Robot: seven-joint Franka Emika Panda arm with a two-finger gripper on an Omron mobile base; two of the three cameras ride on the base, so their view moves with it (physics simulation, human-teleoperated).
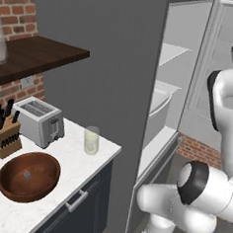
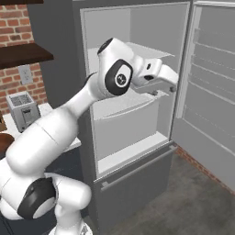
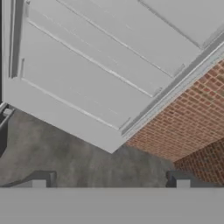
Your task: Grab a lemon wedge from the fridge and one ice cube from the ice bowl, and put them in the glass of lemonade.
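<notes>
White arm reaches toward the open fridge (image 2: 137, 133), its gripper (image 3: 110, 183) spread wide and empty, facing the door (image 3: 100, 74).

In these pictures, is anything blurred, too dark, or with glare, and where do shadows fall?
Left base view: soft and low in detail, no glare; the bowl is shaded inside, and the glass throws almost no shadow. Right base view: even, flat light; the fridge interior is pale and washed out. Hand view: the fridge door looks blurred and tilted, the brick wall sharper.
</notes>
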